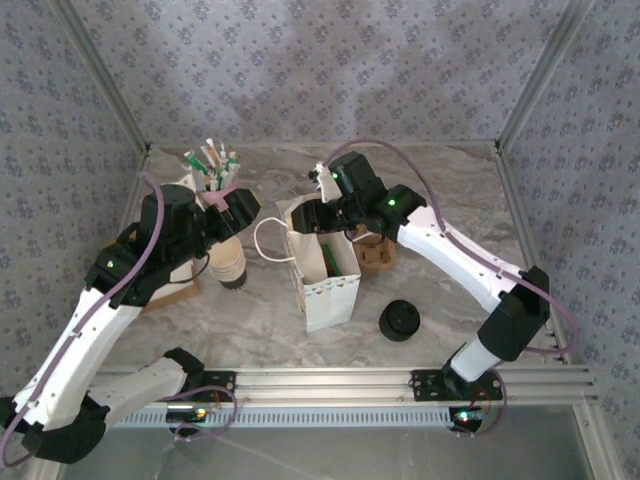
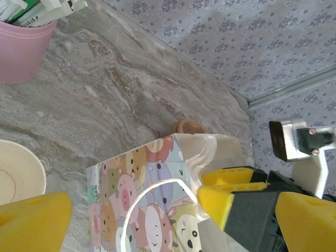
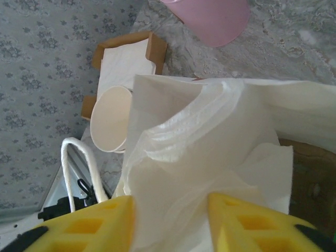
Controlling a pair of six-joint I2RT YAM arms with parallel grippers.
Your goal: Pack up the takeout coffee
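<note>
Top external: R gripper [image 1: 318, 214] sits over the mouth of the white paper bag [image 1: 330, 300], which stands upright. A dark greenish shape down inside the bag, right below that gripper, looks like the takeout coffee [image 1: 329, 263]; lid can't be made out. Black lids [image 1: 400, 320] lie toward the arm-base side of the R gripper, apart from the bag. Brown cardboard holder [image 1: 376, 257] is just beside the bag, close under the R wrist.

Right wrist: white napkin [image 3: 210, 157] is bunched betw the yellow fingers [image 3: 105, 226], touching both pads. Can't tell whether it's really pinched or just lying loose there. Beyond the fingertips are the bag's white cord handle [image 3: 79, 157], the cream inside of the cup stack [image 3: 110, 123], a brown napkin box [image 3: 128, 60] and a pink cup [image 3: 210, 18].

L gripper [image 1: 243, 212] hovers just above the cup stack, well to the side of the bag. Left wrist: its jaws stand wide apart w/ nothing betw them. The bag's cartoon-print side is straight ahead, w/ the R gripper's yellow fingers at its top edge. The pink cup w/ sachets is off to the upper left and the cup-stack rim is beside the left finger.
</note>
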